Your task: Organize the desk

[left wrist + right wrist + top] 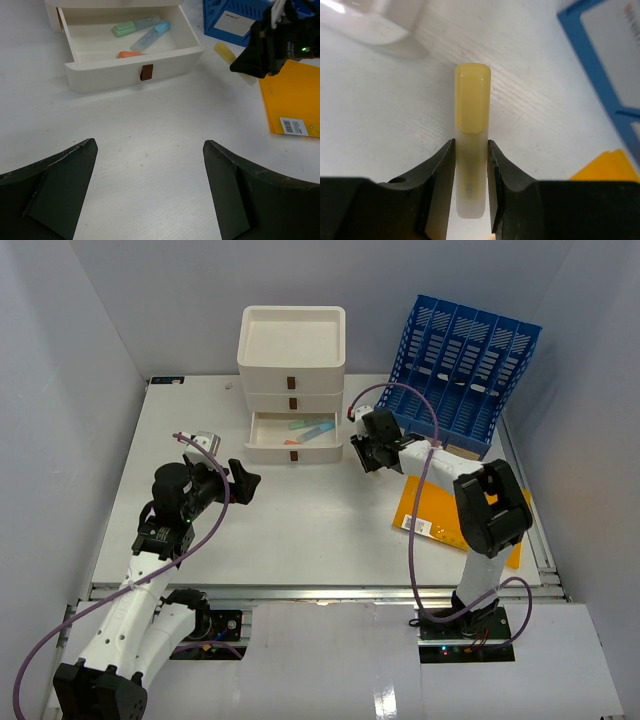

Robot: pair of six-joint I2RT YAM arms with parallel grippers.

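The left gripper (149, 147) hangs wide apart and empty, high over the big flat white desk (150, 115). The right gripper (471, 150) is squeezed on a yellow marker (472, 95) that points straight out ahead. The open drawer (270, 450), with other markers (150, 36) inside, lies just to its left.

Place: a robot lab cell, set up as a mock office desk.
Walls: plain grey panels (80, 370) boxed in the left, back and right of the top view.
Desk: a white desk (300, 530) filled mid-frame, with a metal rail (320, 592) along its lower edge.
Robots: a left arm (165, 540) and a right arm (490, 520) were bolted at the bottom, trailing purple cables (412, 540).
Office goods: a drawer box (292, 350) stood at upper centre, a blue file rack (460, 370) at upper right, an orange folder (295, 100) at right.
Pens: highlighters (150, 36) lay in the open drawer.
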